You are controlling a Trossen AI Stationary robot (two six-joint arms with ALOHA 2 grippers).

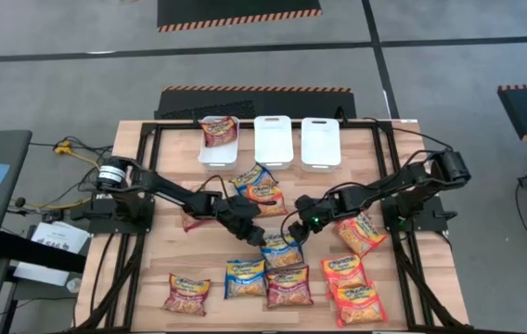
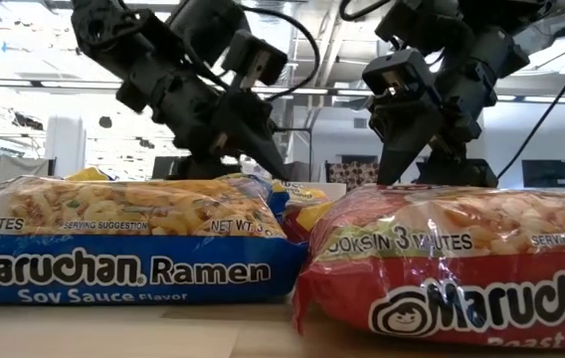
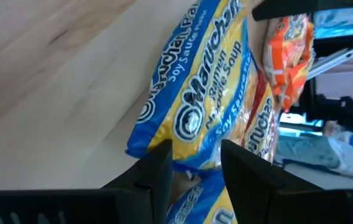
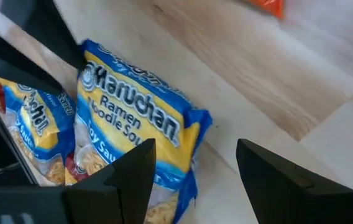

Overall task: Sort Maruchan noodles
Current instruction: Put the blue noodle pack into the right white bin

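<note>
Table [image 1: 161, 269]: pale wood planks with visible grain, framed by black rails
Bins [image 1: 273, 139]: three white rectangular tubs with rounded corners in a row at the far edge; the left one [image 1: 218, 141] holds a maroon packet
Maruchan noodles [image 1: 282, 249]: flat, crinkly, glossy plastic packets with noodle pictures, scattered over the middle and near part of the table; blue, maroon and orange ones
Blue packet near the camera [image 2: 123, 244]: reads "Maruchan Ramen", "Soy Sauce Flavor", "Serving suggestion", "Net Wt"
Red packet beside it [image 2: 452, 268]: to its right, just touching; reads "Cooks in 3 minutes", "Maruchan"
Left gripper [image 1: 252, 232]: at table centre, just left of a blue packet; dark matte fingers [image 3: 158, 171] set partly apart with the packet's end between them, whether they grip it I cannot tell
Right gripper [image 1: 298, 227]: just right of the same blue packet, fingers [image 4: 133, 168] spread wide, nothing between them
Blue packet in the wrist views [image 4: 142, 127]: reads "Maruchan Ramen Noodle Soup", "Soy Sauce"
</note>
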